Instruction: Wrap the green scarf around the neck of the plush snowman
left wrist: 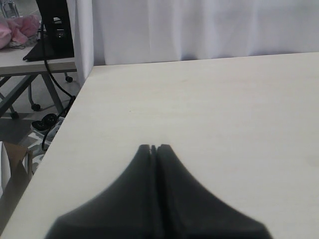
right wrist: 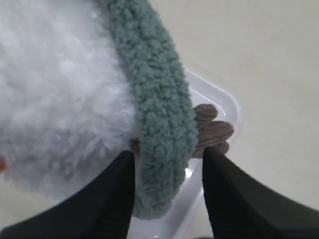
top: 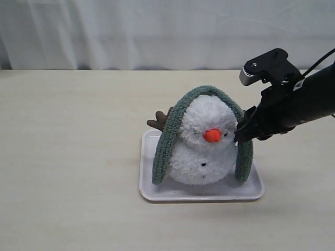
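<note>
green scarf is draped over the plush snowman's head, not at the neck yet, both ends hanging to the tray. right gripper sits at its-side strand, likely to drag it down and across. Right wrist view adds what exterior hides: jaws apart, straddling the strand, not pinching. left gripper shows only on its own cam, fingers together, empty, over the table.

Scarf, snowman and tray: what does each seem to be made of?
The green scarf looks like matte, fuzzy knit or fleece: curly, nubby pile. The plush snowman seems long-pile white plush: wispy, soft outline. The tray is probably glossy white plastic: smooth, with shine along its rim.
</note>
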`<action>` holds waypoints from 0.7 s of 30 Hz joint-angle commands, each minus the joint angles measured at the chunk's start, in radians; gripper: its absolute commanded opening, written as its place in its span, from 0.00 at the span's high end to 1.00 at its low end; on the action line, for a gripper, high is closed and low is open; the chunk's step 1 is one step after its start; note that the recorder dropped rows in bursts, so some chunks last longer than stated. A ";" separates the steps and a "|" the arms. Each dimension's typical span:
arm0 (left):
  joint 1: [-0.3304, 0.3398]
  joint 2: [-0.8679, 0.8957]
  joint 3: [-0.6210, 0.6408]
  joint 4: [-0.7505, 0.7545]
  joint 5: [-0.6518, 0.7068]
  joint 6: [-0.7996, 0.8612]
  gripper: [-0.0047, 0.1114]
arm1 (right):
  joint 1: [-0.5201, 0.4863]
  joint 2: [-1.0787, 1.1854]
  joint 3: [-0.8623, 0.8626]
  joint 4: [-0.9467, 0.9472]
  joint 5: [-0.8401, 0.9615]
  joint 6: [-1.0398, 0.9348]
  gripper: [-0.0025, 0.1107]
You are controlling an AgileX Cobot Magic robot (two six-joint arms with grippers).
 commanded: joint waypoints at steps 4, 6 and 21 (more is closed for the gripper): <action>0.001 -0.003 0.004 -0.001 -0.011 -0.002 0.96 | 0.057 0.045 0.014 0.011 -0.045 -0.033 0.62; 0.001 -0.003 0.004 -0.001 -0.011 -0.002 0.96 | 0.087 0.059 0.014 0.006 -0.064 -0.049 0.67; 0.001 -0.003 0.004 -0.001 -0.011 -0.002 0.96 | 0.103 0.081 -0.081 0.002 0.090 0.034 0.94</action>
